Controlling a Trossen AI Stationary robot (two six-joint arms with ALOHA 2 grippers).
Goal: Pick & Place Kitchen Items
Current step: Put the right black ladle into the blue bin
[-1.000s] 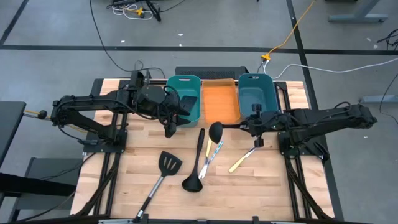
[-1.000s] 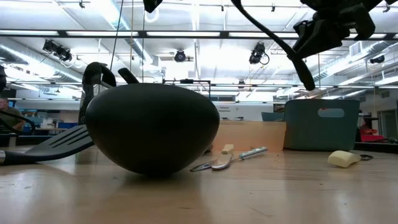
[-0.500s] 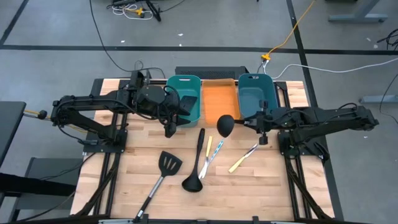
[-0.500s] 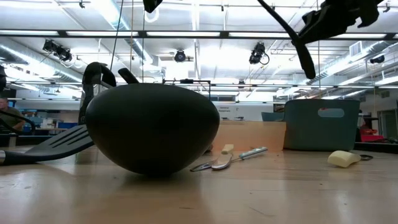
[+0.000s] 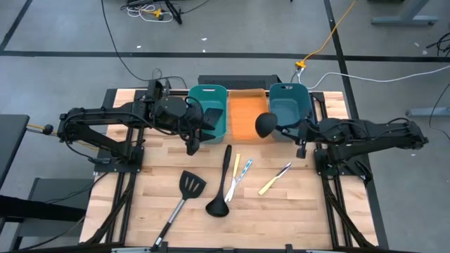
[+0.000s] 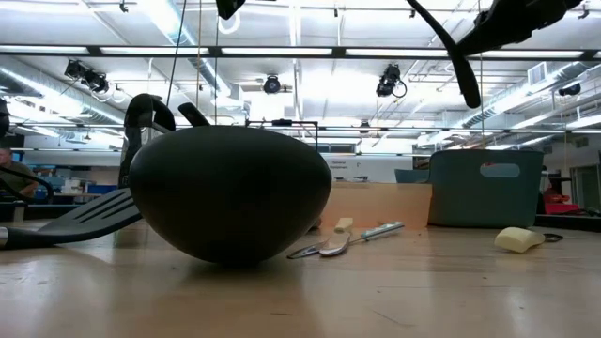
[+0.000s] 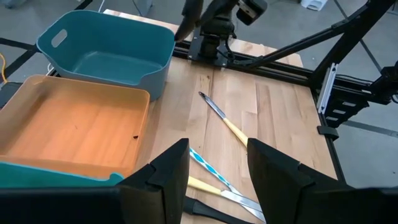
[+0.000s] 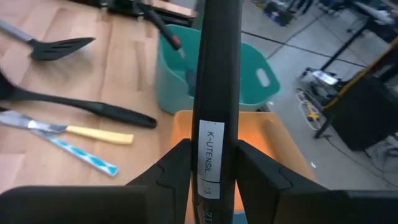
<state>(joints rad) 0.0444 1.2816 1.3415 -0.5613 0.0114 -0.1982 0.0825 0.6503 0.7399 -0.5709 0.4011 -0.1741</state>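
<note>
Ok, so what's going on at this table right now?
The right gripper has its jaws shut on the handle of a black plastic ladle, holding it in the air with the bowl over the orange rectangular bin. The left gripper hovers near the left teal bin, jaws open, holding nothing. A black slotted spatula, a second black ladle and some cutlery lie on the wooden table.

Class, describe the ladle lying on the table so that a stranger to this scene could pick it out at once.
Start at the orange rectangular plastic bin at the back of the wooden table and come toward the front edge. The black long-handled plastic ladle lies there, bowl nearest the front. Its round bowl sets it apart from the black slotted spatula beside it.
</note>
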